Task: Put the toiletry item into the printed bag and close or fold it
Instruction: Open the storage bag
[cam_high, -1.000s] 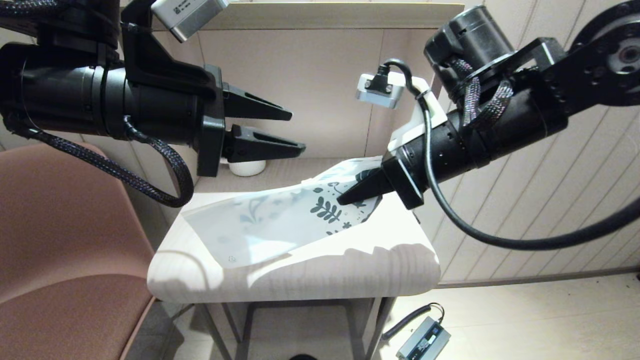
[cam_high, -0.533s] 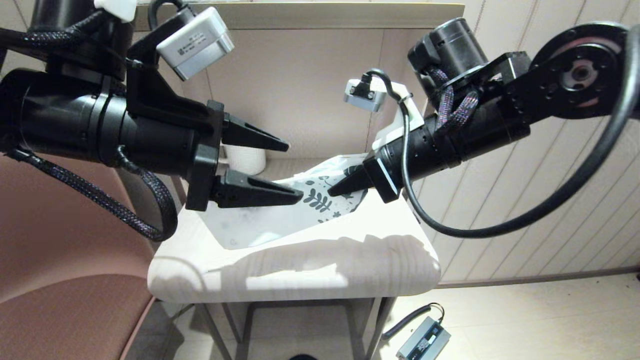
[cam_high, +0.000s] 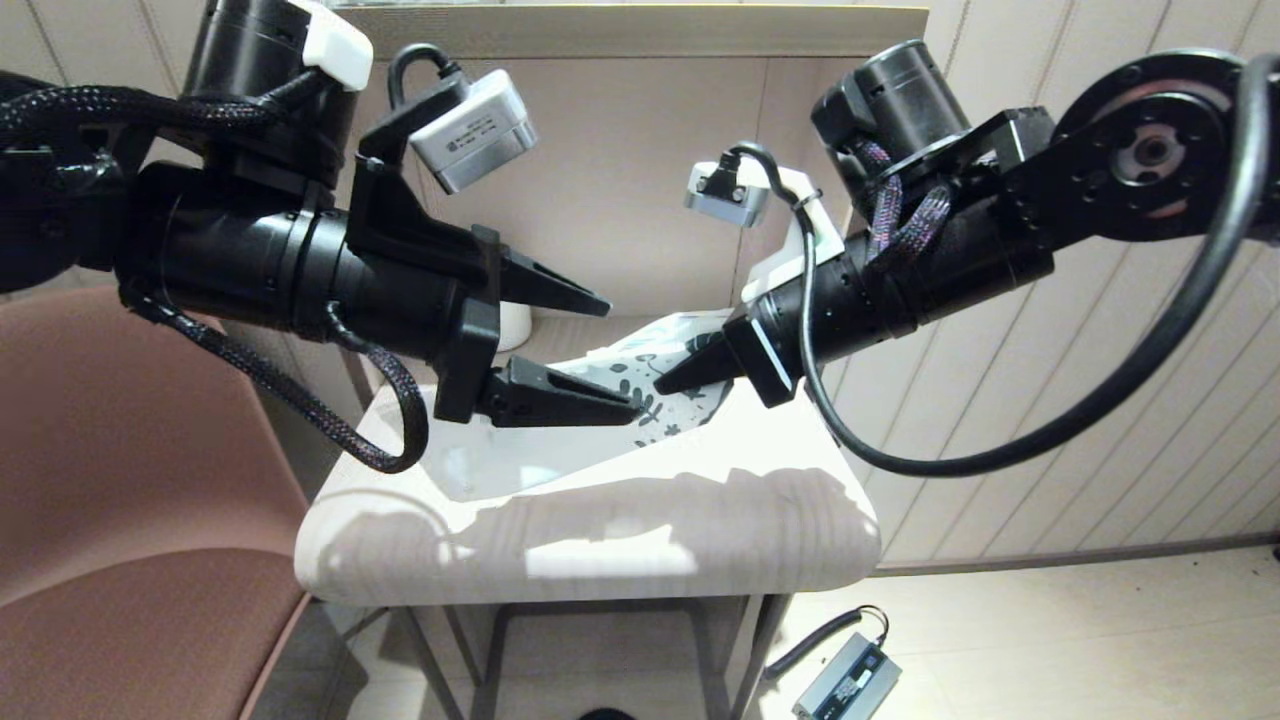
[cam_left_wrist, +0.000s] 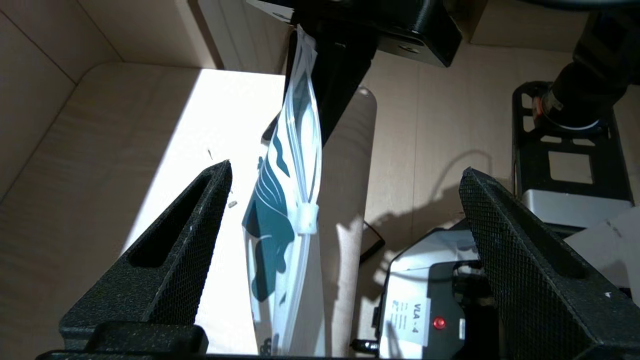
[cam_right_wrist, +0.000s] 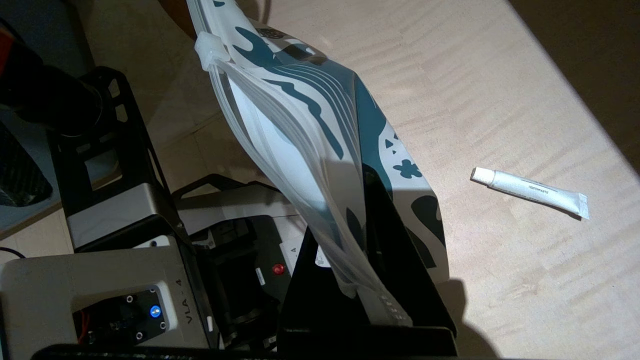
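Note:
The printed bag (cam_high: 520, 462) lies slanted on the small table (cam_high: 700, 540), its leaf-print end (cam_high: 655, 405) lifted off the top. My right gripper (cam_high: 668, 384) is shut on that end's edge. In the right wrist view the bag (cam_right_wrist: 310, 125) hangs from the right gripper (cam_right_wrist: 350, 235), the zip slider (cam_right_wrist: 207, 50) partway along its mouth. The toiletry item (cam_right_wrist: 531, 192), a small white tube, lies on the table beside the bag, apart from it; the head view does not show it. My left gripper (cam_high: 622, 358) is open, with the bag's mouth edge (cam_left_wrist: 295, 200) between its fingers, untouched.
A white mug (cam_high: 516, 322) stands at the table's back left, mostly hidden behind the left gripper. A brown chair (cam_high: 120, 500) stands close on the left. Walls close in the table's back and right. On the floor, right of the table's legs, lies a grey device (cam_high: 848, 685).
My left gripper has moved right and down to the bag's printed end, still open. My right gripper drew that end a little leftward.

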